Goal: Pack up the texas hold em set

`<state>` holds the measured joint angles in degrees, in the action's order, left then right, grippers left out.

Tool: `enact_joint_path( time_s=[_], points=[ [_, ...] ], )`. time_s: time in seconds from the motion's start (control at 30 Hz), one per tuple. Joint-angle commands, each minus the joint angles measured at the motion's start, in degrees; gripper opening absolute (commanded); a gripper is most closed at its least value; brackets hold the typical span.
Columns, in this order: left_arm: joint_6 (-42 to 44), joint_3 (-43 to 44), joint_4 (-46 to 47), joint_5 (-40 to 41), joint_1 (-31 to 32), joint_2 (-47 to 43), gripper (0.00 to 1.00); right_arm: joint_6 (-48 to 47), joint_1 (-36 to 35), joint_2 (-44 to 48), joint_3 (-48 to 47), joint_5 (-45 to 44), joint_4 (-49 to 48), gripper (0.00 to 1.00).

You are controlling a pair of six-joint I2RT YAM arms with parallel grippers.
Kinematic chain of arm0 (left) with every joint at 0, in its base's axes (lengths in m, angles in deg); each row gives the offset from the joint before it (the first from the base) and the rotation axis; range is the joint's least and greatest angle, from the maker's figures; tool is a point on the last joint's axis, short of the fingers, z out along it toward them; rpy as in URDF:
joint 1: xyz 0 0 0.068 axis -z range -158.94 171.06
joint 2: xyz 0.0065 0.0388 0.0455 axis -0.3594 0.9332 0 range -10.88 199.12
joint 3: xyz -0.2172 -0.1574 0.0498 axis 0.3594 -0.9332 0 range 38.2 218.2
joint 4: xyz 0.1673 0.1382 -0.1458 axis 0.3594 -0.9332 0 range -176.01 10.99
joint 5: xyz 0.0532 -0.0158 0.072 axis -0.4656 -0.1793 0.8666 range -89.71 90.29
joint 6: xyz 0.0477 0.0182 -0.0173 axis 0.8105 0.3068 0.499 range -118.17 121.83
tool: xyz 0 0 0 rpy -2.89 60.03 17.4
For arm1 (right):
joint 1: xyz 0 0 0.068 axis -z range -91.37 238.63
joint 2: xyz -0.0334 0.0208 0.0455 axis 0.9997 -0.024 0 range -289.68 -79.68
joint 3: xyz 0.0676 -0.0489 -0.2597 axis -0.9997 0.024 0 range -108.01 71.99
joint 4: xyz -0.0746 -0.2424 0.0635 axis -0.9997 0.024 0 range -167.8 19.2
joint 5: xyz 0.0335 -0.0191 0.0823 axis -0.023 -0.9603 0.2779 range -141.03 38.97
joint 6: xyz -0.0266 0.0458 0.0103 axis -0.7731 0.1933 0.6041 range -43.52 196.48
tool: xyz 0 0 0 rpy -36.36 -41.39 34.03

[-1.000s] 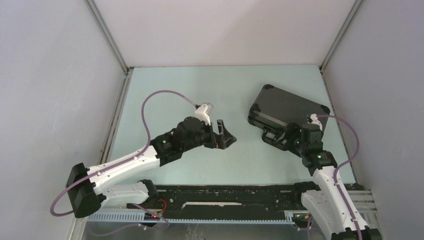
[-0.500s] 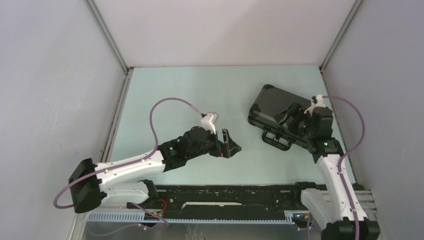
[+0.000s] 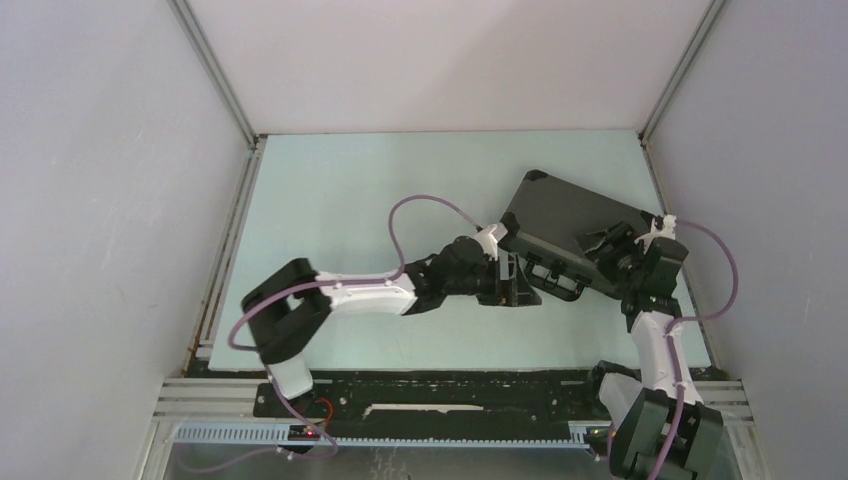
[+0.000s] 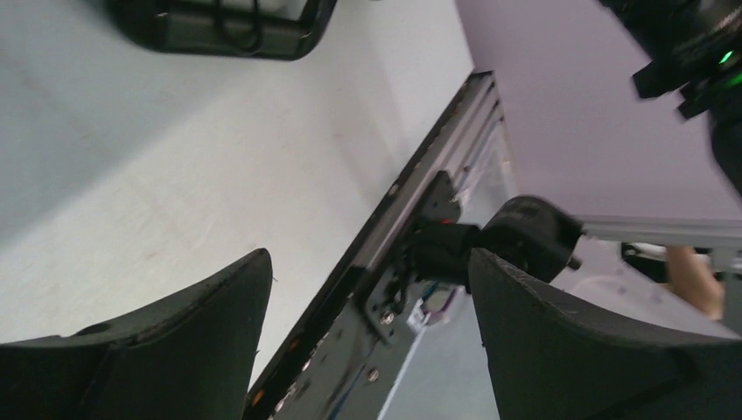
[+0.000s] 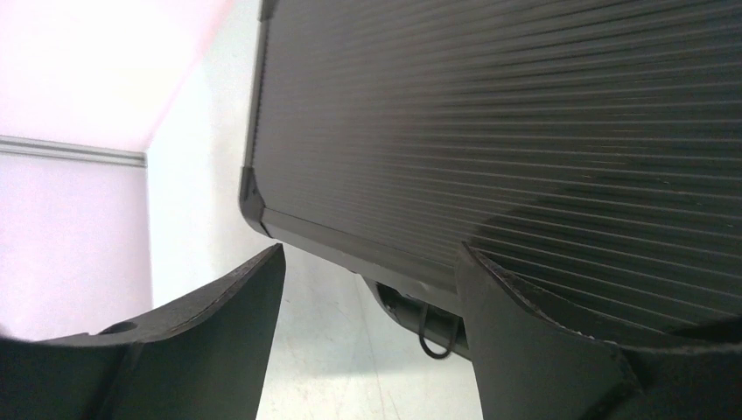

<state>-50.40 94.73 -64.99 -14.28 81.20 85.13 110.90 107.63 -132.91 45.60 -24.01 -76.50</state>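
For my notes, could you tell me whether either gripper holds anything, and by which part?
Nothing: left gripper and right gripper stand open and empty.

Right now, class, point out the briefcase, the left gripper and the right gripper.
briefcase [image 3: 565, 205], top view, closed lid.
left gripper [image 4: 367, 262], left wrist view, midway between fingertips.
right gripper [image 5: 372, 254], right wrist view, midway between fingertips.

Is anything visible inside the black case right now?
No. The case lies shut on the table, so whatever it holds is covered. Only its ribbed lid shows, with the open right gripper above it.
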Motion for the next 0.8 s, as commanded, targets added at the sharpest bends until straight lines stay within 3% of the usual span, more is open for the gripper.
enact_joint_path(
  time_s=[0.0,0.13,0.23,0.37,0.6,0.7,0.77],
  points=[
    [-13.2,5.6,14.6,-5.6,-0.8,9.1,0.82,3.2,1.6,-0.4,7.2,4.4,-6.0,0.78],
    [-23.0,8.2,22.4,-4.4,-1.0,16.9,0.6,0.4,4.2,0.2,9.3,4.5,-3.3,0.73],
    [-28.3,8.4,23.6,0.9,-1.0,19.4,0.53,0.2,5.3,2.9,10.6,4.7,-3.5,0.73],
    [-36.1,4.0,31.0,11.8,-1.1,21.2,0.59,0.5,5.3,5.7,11.4,3.5,-3.8,0.73],
    [-43.4,9.9,33.9,13.5,-0.4,29.9,0.6,1.2,5.3,4.1,12.1,4.3,-6.0,0.73],
    [-43.4,9.0,31.4,15.8,0.1,29.4,0.66,1.4,5.3,3.8,12.2,4.2,-6.5,0.73],
    [-43.1,9.1,30.2,17.6,0.4,29.2,0.63,1.2,5.2,4.0,12.2,3.9,-6.5,0.73]
  ],
)
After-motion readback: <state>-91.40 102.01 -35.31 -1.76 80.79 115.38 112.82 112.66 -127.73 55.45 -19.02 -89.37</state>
